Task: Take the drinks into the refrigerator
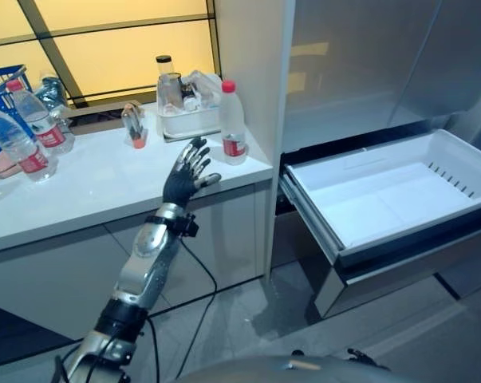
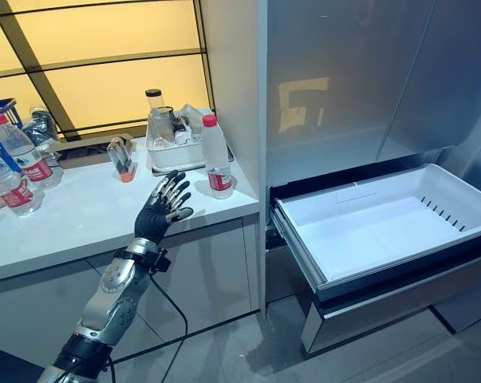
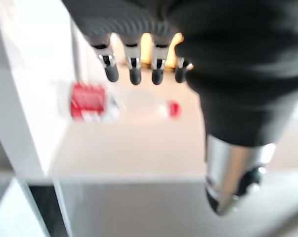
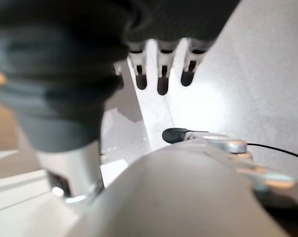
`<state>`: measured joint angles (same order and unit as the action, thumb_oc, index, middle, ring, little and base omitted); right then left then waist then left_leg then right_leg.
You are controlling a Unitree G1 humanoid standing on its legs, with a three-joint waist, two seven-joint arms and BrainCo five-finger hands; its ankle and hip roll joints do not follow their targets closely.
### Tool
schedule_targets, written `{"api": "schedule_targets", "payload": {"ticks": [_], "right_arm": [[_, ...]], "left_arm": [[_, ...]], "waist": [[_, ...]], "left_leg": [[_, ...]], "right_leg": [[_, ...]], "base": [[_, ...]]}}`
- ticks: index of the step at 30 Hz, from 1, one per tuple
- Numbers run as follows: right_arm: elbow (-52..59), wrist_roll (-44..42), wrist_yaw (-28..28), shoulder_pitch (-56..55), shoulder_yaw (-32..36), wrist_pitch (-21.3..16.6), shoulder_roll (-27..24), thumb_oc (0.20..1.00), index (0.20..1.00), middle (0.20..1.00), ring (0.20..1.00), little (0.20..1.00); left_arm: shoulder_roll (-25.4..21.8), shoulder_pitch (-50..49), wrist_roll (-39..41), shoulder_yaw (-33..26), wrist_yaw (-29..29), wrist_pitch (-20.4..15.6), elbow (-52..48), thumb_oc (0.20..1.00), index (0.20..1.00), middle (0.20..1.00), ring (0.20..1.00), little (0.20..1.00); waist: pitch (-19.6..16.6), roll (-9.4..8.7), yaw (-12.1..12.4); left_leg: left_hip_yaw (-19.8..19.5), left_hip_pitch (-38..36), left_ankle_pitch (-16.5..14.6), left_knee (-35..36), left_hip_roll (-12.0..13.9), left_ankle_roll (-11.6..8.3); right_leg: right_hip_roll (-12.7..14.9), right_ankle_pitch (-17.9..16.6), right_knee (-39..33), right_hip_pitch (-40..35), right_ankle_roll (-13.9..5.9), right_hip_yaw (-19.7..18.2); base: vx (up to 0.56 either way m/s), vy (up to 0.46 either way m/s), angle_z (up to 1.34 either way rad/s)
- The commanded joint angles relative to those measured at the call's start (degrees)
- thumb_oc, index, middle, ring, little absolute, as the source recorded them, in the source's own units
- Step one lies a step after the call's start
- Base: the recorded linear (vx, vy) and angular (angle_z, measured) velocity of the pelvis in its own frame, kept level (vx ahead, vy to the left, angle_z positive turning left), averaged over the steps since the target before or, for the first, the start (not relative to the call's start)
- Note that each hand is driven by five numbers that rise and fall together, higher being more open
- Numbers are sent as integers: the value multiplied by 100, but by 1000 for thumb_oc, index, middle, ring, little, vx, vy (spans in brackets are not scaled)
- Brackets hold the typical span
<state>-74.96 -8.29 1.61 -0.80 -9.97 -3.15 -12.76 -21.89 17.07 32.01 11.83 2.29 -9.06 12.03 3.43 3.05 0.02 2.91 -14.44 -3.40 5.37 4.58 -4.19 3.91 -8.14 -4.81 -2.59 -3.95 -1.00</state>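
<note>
The left hand (image 1: 189,174) hovers over the counter (image 1: 104,187), fingers spread and empty, just short of the red-capped bottle (image 1: 233,124) (upright near the edge); grasping comes next; the refrigerator drawer (image 1: 400,191) stands open.

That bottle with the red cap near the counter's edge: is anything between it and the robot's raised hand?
Nothing visible. The left hand is open beside the bottle, with bare countertop between them. The white tub of items sits behind the bottle, off that path.
</note>
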Motion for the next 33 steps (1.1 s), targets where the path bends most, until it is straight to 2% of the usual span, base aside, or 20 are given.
{"api": "schedule_targets", "payload": {"ticks": [1, 10, 15, 24, 33], "right_arm": [[-149, 255, -63, 137, -263, 65, 142, 1000, 1000, 1000, 1000, 1000], [-36, 273, -27, 123, -439, 53, 33, 1000, 1000, 1000, 1000, 1000], [-104, 286, -23, 99, -486, 59, -48, 1000, 1000, 1000, 1000, 1000], [-185, 231, -18, 39, -496, 48, -147, 1000, 1000, 1000, 1000, 1000], [-212, 177, 0, 36, -499, 34, -141, 1000, 1000, 1000, 1000, 1000]], "left_arm": [[-179, 1139, -103, -93, 191, -51, 702, 1000, 1000, 1000, 1000, 1000], [-637, 2420, -663, 232, 498, 114, 2419, 1000, 1000, 1000, 1000, 1000], [-690, 3110, -805, 445, 566, 178, 3196, 1000, 1000, 1000, 1000, 1000], [-847, 4148, -486, 632, 693, 60, 3566, 1000, 1000, 1000, 1000, 1000], [-798, 4551, -370, 786, 669, 79, 3829, 1000, 1000, 1000, 1000, 1000]], "waist": [[79, -54, -139], [107, 73, -304], [136, 128, -414], [204, 221, -549], [214, 278, -593]], "left_leg": [[186, 189, -214, -239, -367, 455], [312, 214, -159, -208, -332, 405], [391, 221, -126, -172, -308, 380], [470, 231, -78, -129, -291, 351], [457, 226, -69, -128, -284, 341]], "right_leg": [[-59, 884, 784, -187, -200, -207], [-117, 827, 686, -168, -220, -284], [-140, 776, 628, -145, -238, -340], [-169, 703, 564, -113, -256, -400], [-156, 695, 541, -153, -256, -391]], "base": [[0, 0, 0], [2, -1, -3], [-5, 1, -10], [-4, -4, -5], [0, -1, -1]]}}
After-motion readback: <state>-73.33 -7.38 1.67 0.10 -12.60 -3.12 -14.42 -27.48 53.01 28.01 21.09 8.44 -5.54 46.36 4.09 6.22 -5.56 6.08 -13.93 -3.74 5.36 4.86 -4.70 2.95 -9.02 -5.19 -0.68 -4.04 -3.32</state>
